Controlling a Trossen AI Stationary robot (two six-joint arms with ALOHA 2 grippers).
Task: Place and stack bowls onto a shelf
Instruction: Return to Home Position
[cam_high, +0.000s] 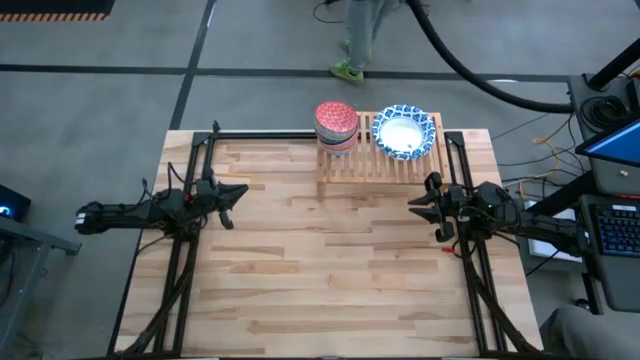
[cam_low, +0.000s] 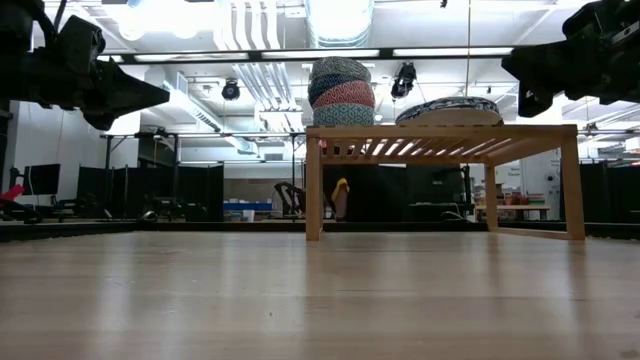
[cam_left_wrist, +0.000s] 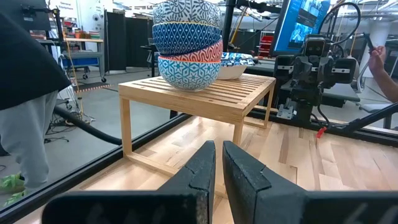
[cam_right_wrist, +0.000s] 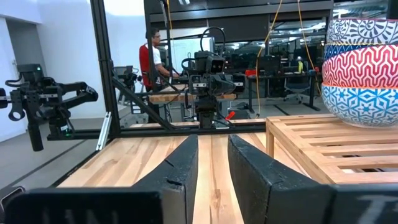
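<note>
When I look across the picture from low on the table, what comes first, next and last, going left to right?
left claw → stack of small bowls → big blue-and-white bowls → right claw

shelf (cam_high: 365, 166) far edge, table (cam_high: 300, 270) ctr free

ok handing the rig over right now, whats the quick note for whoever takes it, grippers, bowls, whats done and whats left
Left gripper: shut to a slit, empty, above the left side of the light wooden table, well clear of the shelf.
Right gripper: slightly open, empty, over the table's right side, near the shelf's front right corner.
The low light-wood slatted shelf stands at the table's far edge. On its left end is the stack of four smaller patterned bowls; on its right end, the stack of larger blue-and-white bowls with white insides.
Done: every bowl in view is stacked on the shelf.
Left: probably only parking the arms.
</note>
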